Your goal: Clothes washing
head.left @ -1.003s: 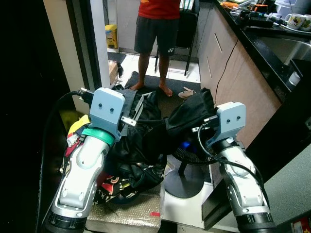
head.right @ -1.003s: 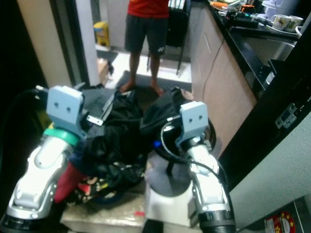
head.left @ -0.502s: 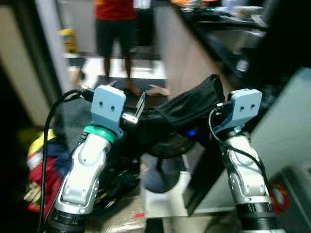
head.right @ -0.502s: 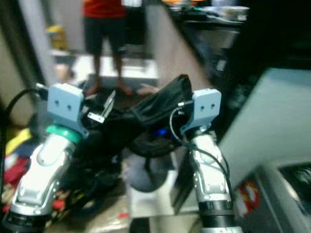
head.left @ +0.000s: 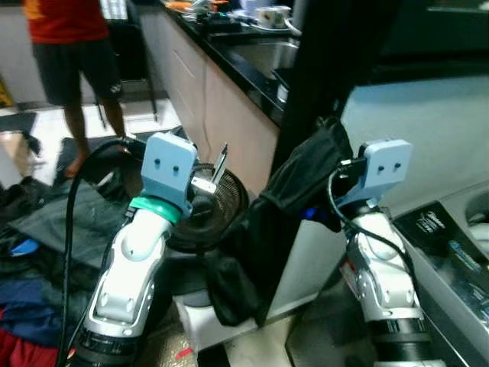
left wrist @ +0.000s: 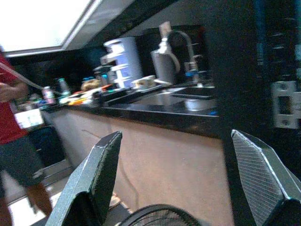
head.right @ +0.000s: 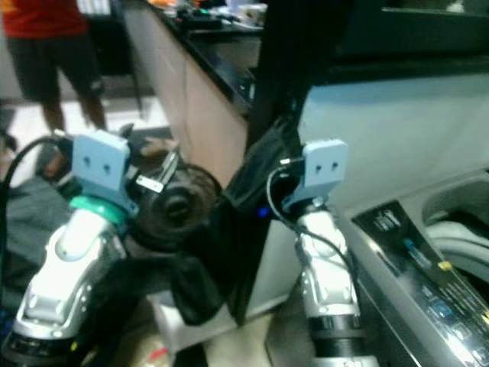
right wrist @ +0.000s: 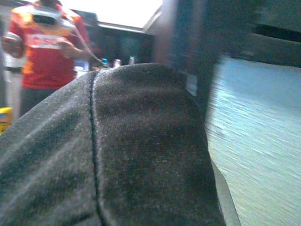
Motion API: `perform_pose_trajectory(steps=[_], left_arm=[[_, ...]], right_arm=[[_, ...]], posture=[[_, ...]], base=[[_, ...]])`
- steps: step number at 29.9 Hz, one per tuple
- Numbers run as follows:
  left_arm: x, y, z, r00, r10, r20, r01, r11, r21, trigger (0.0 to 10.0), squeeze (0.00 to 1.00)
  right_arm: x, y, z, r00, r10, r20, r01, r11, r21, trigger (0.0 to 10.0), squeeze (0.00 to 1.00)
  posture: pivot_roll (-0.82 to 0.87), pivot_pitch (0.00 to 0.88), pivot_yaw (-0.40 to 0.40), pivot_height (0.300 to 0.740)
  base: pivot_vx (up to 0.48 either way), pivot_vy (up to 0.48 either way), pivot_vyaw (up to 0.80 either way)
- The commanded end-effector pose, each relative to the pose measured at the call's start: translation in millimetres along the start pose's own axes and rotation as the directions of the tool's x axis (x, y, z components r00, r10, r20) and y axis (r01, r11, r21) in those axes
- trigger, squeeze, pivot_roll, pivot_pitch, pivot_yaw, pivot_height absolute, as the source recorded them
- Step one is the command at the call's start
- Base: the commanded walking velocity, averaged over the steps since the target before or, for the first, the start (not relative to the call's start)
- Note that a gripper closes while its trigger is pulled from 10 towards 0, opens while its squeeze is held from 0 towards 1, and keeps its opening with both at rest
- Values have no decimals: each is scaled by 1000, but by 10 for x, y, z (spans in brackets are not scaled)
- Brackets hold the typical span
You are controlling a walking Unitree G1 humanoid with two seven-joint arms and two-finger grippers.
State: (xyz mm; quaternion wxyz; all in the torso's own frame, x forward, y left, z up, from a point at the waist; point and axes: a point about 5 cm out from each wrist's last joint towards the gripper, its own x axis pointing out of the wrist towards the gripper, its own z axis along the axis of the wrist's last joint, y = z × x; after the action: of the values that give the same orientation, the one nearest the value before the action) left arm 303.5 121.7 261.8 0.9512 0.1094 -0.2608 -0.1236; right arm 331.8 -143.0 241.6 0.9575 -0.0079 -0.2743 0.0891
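Where the right gripper point(head.left: 334, 172) meets the black garment point(head.left: 267, 229), we see it clenched on the cloth, which hangs down beside the white washing machine point(head.left: 428, 130). The left gripper point(left wrist: 181, 183) is released, fingers point(left wrist: 96, 172) spread, holding nothing. A black floor fan point(head.left: 202, 218) stands between the arms; we note a clothes pile point(head.left: 30, 252) on the floor at left. A person point(head.left: 72, 46) stands cut off at the shoulders. The garment covers the right fingers.

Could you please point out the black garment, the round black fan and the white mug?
black garment point(head.left: 263, 229), left eye view, hanging middle fold.
round black fan point(head.left: 202, 210), left eye view, hub.
white mug point(head.left: 269, 15), left eye view, side wall.
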Motion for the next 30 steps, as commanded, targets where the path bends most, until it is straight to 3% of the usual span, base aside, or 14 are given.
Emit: perform_pose_trajectory(steps=[1,30], left_arm=[[1,-39,10,1000,-15,2,15,1000,-2,10000,0],[28,-16,39,1000,-8,10,8,1000,6,10000,0]], right_arm=[[18,-54,48,999,-24,22,24,1000,7,10000,0],[222,17,300,992,-20,124,11,998,67,10000,0]], posture=[[56,25,-2,740],[71,15,-2,740]], base=[[0,0,-800],[0,0,-800]])
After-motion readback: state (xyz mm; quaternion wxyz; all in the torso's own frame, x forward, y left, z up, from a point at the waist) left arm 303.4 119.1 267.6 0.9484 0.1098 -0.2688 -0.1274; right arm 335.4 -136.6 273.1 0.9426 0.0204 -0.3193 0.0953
